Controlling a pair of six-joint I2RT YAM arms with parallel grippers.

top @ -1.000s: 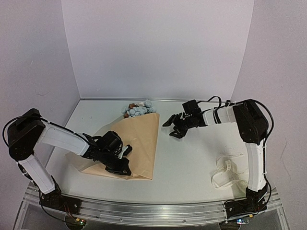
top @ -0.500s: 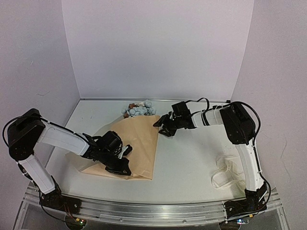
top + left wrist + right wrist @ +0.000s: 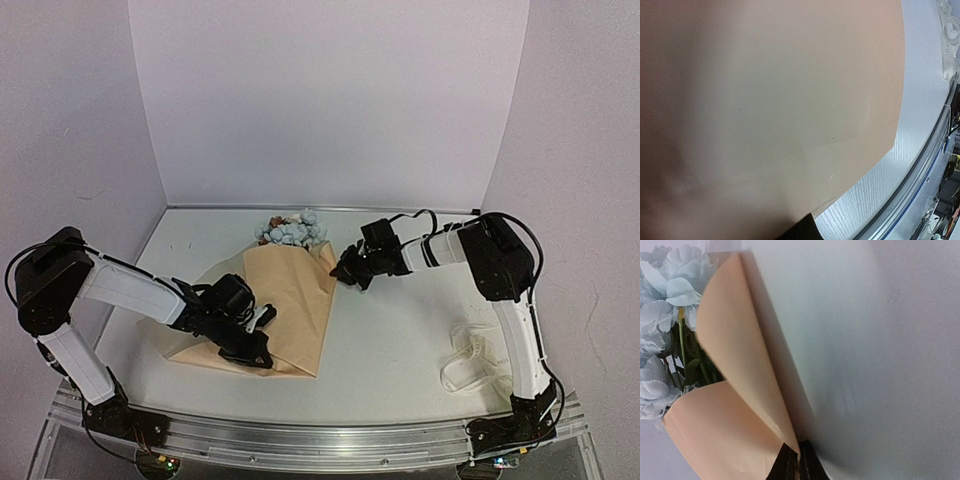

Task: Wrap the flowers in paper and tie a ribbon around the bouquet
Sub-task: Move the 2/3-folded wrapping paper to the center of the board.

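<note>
The tan paper (image 3: 288,300) lies folded over the flowers (image 3: 290,231) in a rough cone, with its far right corner curled upward. Pale blue and reddish-brown blooms on green stems poke out at the far end. The cream ribbon (image 3: 468,362) lies looped, well apart to the right.

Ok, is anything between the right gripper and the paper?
Nothing visible. The right gripper is shut on the paper at its far right edge, beside the flowers, with nothing in between.
</note>
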